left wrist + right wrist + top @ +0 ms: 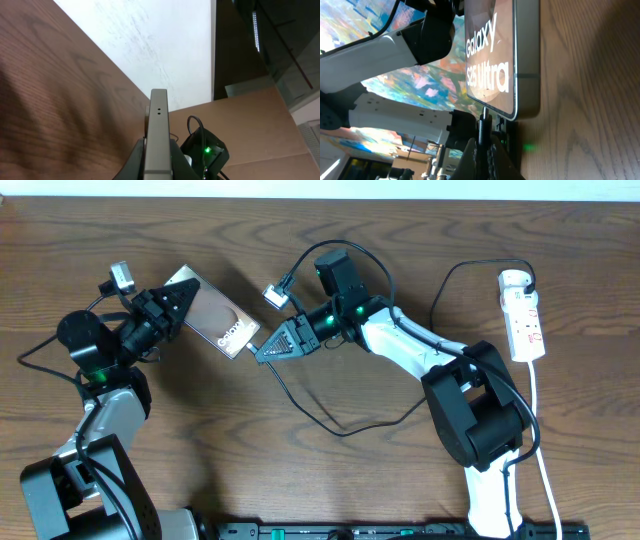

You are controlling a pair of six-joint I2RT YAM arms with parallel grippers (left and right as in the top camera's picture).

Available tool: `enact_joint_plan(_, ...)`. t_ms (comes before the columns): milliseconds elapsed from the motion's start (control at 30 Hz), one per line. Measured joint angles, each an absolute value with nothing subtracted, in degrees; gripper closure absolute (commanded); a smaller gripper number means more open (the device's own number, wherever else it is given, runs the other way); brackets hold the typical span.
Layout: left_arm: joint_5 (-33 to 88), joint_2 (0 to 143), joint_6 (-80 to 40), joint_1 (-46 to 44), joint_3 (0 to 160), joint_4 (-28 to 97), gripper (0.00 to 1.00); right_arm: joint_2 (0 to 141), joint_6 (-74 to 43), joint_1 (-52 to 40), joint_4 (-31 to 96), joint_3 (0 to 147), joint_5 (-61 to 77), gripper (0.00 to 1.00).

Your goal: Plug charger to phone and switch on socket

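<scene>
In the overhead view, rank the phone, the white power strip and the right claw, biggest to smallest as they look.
1. phone, broadest even with one end covered by the left claw.
2. power strip, about as long but narrower.
3. right claw, smallest; it may be nearer the camera, so this is unsure.

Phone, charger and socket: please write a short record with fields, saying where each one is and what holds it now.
phone: gripped at one end by the left fingers
charger: connector held by the right fingers, tip at the phone's free end
plugged in: cannot tell
power strip: at the right of the table, far from the left arm
switch: too small to read
</scene>
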State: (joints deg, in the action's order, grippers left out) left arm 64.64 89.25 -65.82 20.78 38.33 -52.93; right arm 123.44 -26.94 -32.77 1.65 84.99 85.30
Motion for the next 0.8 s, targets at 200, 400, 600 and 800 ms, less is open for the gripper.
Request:
enact_joint_plan(200,64.6,89.3,-65.8,20.8,38.3,-53.2,0.93,123.4,-27.3,-32.9,1.4,85.0,85.3,0.99)
enact_joint_plan(400,66.2,89.3,-66.7,20.8,38.3,-59.1,0.93,123.4,-28.1,-33.0,0.2,85.0,85.7,0.99)
enact_joint_plan(600,67.2,89.3,-67.6,20.8,38.3,-60.5,0.93,123.4,-28.3,-33.0,0.1,85.0,86.4,0.99)
enact_joint_plan(800,67.2,89.3,-67.9,20.8,38.3,-60.5,0.93,123.4,-28.3,-33.0,-0.4,85.0,86.7,0.99)
